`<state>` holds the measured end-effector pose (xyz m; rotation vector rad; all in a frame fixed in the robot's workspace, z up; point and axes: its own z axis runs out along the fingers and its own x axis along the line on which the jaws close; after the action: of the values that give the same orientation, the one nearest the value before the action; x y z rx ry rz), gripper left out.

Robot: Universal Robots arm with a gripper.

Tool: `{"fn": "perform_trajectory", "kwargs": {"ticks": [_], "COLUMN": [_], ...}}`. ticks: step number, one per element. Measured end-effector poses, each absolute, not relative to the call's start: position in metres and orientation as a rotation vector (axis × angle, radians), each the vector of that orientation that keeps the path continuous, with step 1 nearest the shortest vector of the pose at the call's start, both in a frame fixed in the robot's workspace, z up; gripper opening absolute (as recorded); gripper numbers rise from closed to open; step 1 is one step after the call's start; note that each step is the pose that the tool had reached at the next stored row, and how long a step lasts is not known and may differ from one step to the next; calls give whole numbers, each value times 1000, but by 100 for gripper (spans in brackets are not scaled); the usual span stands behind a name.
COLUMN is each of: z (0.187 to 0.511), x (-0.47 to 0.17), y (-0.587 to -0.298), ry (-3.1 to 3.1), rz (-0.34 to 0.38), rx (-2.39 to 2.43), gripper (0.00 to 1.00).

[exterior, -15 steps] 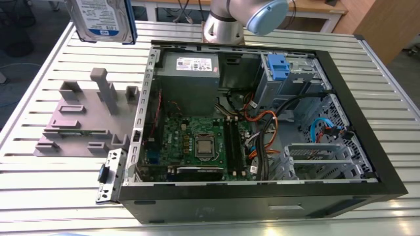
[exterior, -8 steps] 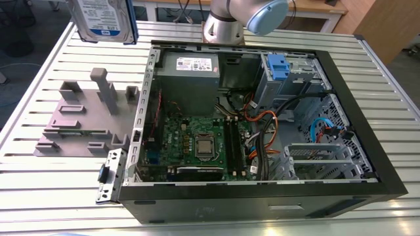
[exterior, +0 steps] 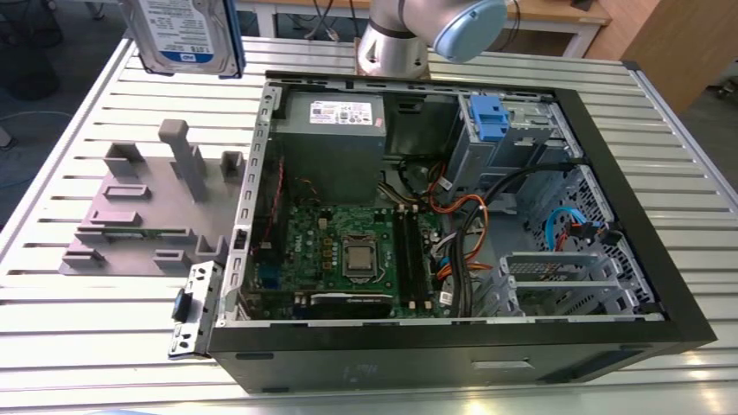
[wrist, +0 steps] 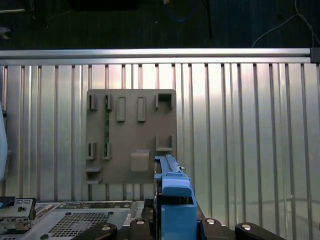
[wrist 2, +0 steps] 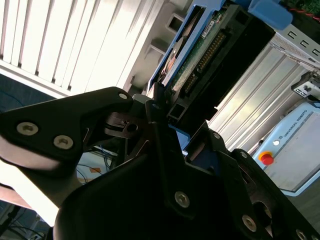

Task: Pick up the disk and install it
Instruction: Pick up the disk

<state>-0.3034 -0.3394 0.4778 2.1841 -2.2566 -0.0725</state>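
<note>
The disk (exterior: 185, 35) is up in the air, clear of the desk (exterior: 69, 328), at the exterior view's upper left. It hangs upright with its white-and-blue label facing the camera and a blue rail down its side.

In the second wrist view the disk (wrist 2: 200, 55) shows its green circuit-board side and connector row. The black end effector (wrist 2: 167, 110) is clamped on its upper end, jaws narrow against the disk's body. In the first wrist view the disk (wrist: 172, 195) is edge-on with the blue rail uppermost, and the end effector (wrist: 172, 227) grips it from either side.

The grey slotted holder (exterior: 144, 207) lies flat on the desk, on the exterior view's left, well below the disk and not touching it. Its slots (wrist: 131, 135) show in the first wrist view.

Just beside the holder is the open computer case (exterior: 645, 259), lying on its side. Inside it are the motherboard (exterior: 346, 251), the power supply (exterior: 334, 130) and loose cables. At the far end of the case, a blue bracket (exterior: 489, 117) sits on the grey drive bay.

The robot arm (exterior: 427, 30) rises behind the case.
</note>
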Motion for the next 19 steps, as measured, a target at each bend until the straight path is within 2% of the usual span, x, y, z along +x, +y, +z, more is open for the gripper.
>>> {"fn": "perform_trajectory", "kwargs": {"ticks": [19], "z": [478], "x": [-298], "y": [-339], "ry": [-2257], "rz": [-72], "rx": [2184], "gripper": [37]}}
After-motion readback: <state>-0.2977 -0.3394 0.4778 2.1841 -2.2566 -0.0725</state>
